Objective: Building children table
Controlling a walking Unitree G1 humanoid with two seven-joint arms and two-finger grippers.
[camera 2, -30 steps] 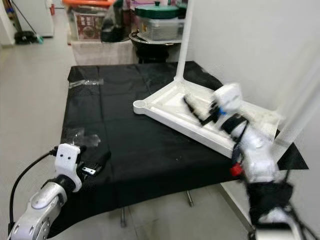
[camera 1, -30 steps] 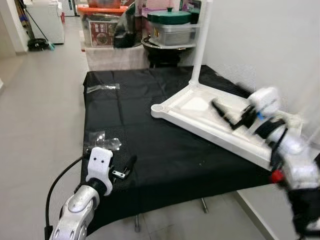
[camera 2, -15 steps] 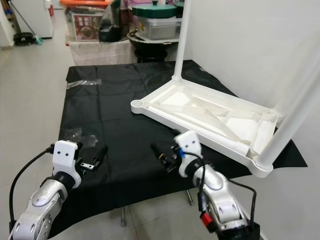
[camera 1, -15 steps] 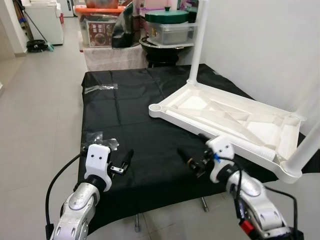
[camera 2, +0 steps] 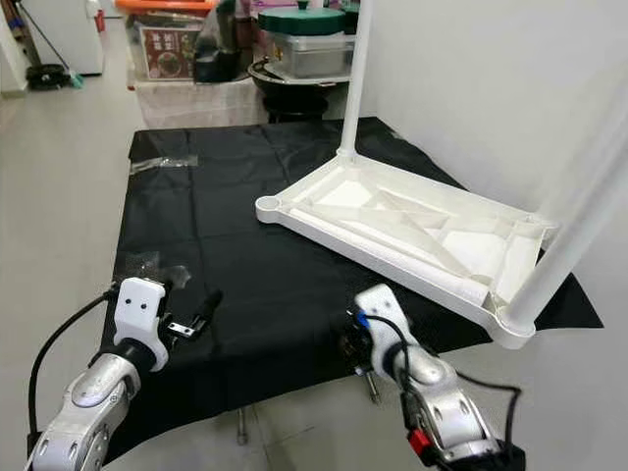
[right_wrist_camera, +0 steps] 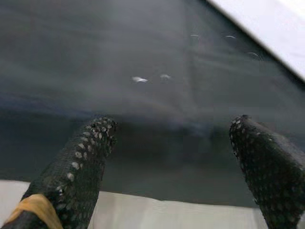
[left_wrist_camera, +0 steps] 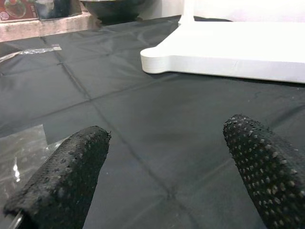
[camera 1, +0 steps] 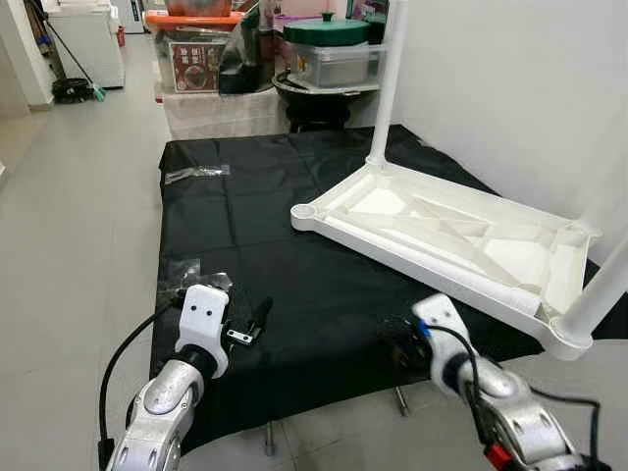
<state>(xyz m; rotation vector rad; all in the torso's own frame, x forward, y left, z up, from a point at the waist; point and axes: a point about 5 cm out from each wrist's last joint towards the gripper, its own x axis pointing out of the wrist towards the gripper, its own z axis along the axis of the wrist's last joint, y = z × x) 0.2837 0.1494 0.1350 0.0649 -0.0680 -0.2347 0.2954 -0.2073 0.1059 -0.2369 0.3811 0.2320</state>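
Observation:
A white plastic children's table (camera 1: 446, 245) lies upside down on a black cloth (camera 1: 255, 226). One white leg (camera 1: 386, 78) stands up from its far corner and another (camera 1: 601, 292) from its near right corner. The near left corner socket (camera 1: 304, 210) holds no leg. My left gripper (camera 1: 257, 318) hovers low over the cloth's near left part, open and holding nothing (left_wrist_camera: 167, 162). My right gripper (camera 1: 396, 345) is at the cloth's front edge, short of the table's long side, also open and holding nothing (right_wrist_camera: 176, 157).
Two patches of clear tape are stuck on the cloth, one far left (camera 1: 196, 173) and one beside my left gripper (camera 1: 191, 275). Behind the cloth stand a green-lidded pot (camera 1: 332, 33) and an orange-lidded box (camera 1: 198, 47). A white wall runs along the right; grey floor (camera 1: 78, 216) lies to the left.
My right arm has drawn back from over the upturned table to the cloth's front edge and sunk lower. My left gripper has shifted slightly right. The view has barely moved.

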